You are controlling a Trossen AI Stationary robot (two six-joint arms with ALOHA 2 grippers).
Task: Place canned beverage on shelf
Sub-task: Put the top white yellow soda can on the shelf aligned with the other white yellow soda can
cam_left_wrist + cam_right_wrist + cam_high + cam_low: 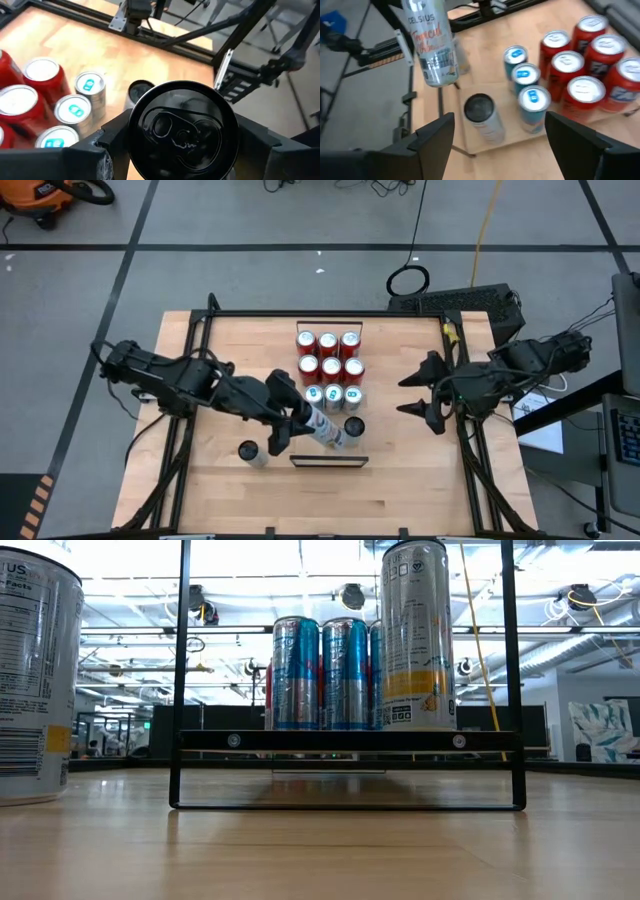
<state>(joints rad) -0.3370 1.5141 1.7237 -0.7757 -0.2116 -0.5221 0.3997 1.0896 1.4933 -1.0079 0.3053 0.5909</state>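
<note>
1. In the high view the left tool [300, 420] sits at centre frame, a little below the middle, clamped on a tall silver can [327, 429] that lies tilted, its length running toward lower right.
2. The left wrist view shows that held can [183, 131] end-on, its dark lid with pull-tab filling the lower centre, the tool's dark fingers [112, 137] pressed against its sides.
3. In the right wrist view the same can [431, 42] hangs clear of the table at upper left, label side visible, bottom end lowest.
4. The shelf [329, 461] is the thin dark-edged strip at lower centre of the high view, just below the held can; in the low view its black frame [347, 740] spans the middle.
5. A second silver can [354, 426] with a dark lid stands upright just right of the held one (in the low view it appears to rise above the shelf bar [417, 635], though whether it stands on the shelf I cannot tell).
6. Another silver can [250, 451] stands alone at lower left of the table [230, 490].
7. Six red cans [328, 355] stand in a block at upper centre, with three blue-topped cans [333, 394] in a row right below them.
8. The right tool [419, 393] waits at right of centre, fingers spread wide and holding nothing.
</note>
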